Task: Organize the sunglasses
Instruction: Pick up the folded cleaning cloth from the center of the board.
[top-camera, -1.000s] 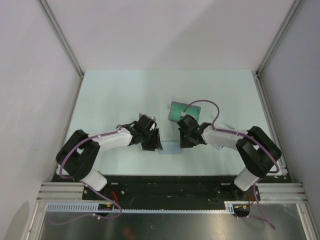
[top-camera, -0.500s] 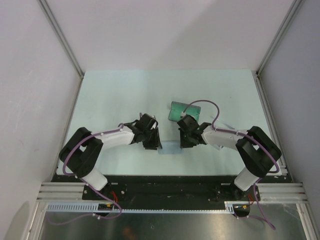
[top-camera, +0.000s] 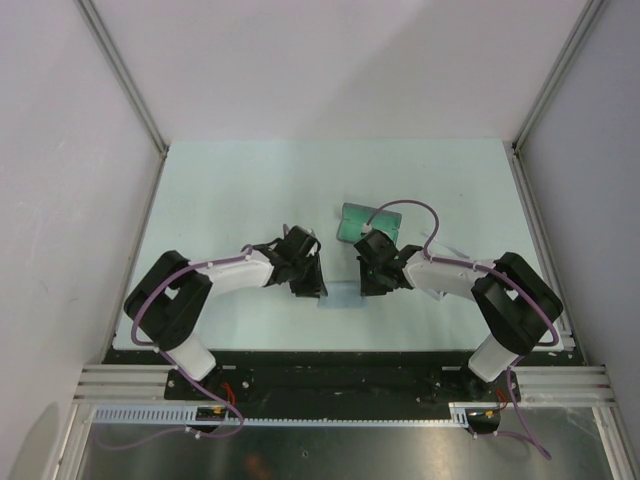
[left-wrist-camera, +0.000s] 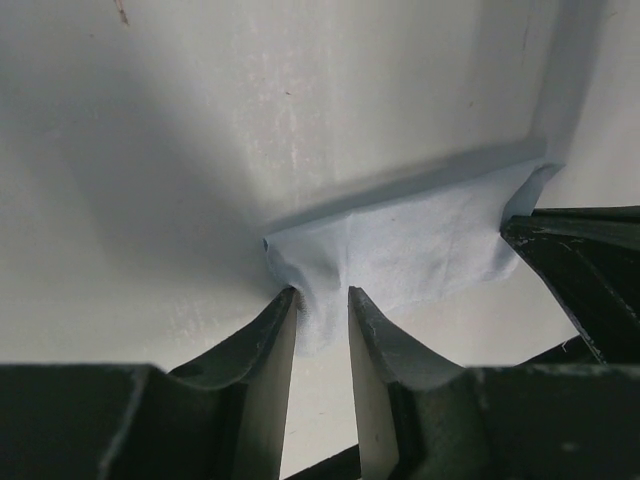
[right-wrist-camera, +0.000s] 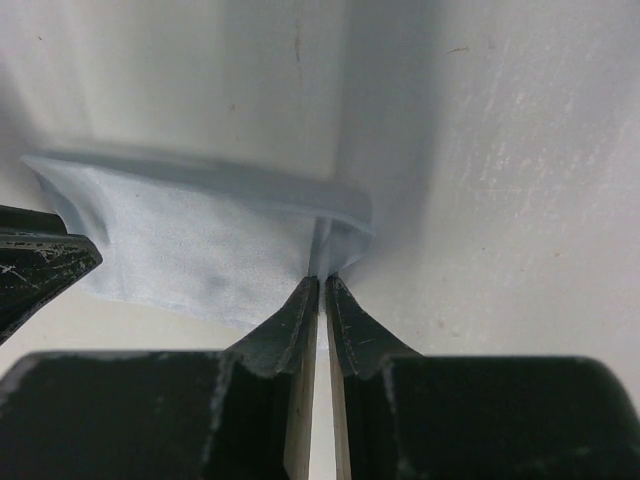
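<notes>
Currently both arms are reaching inward and meeting over the near middle of the tabletop (top-camera: 230, 190), with a small pale blue cloth (left-wrist-camera: 420, 240) lying between them.

Left pincer (left-wrist-camera: 320, 300): the jaws are standing partly apart with a clear gap showing. The tips are straddling a puckered corner of the cloth.

Right pincer (right-wrist-camera: 322, 285): the jaws are sitting almost closed and are pinching the folded edge at the opposite end of the cloth between the tips.

The cloth is bunching slightly at both ends and otherwise resting on the tabletop.

A dark green rectangular case (top-camera: 352, 222) is lying just beyond the right wrist in the top view, apart from the cloth.

Sunglasses: I am not making them out in any view, so I cannot tell where they are.
</notes>
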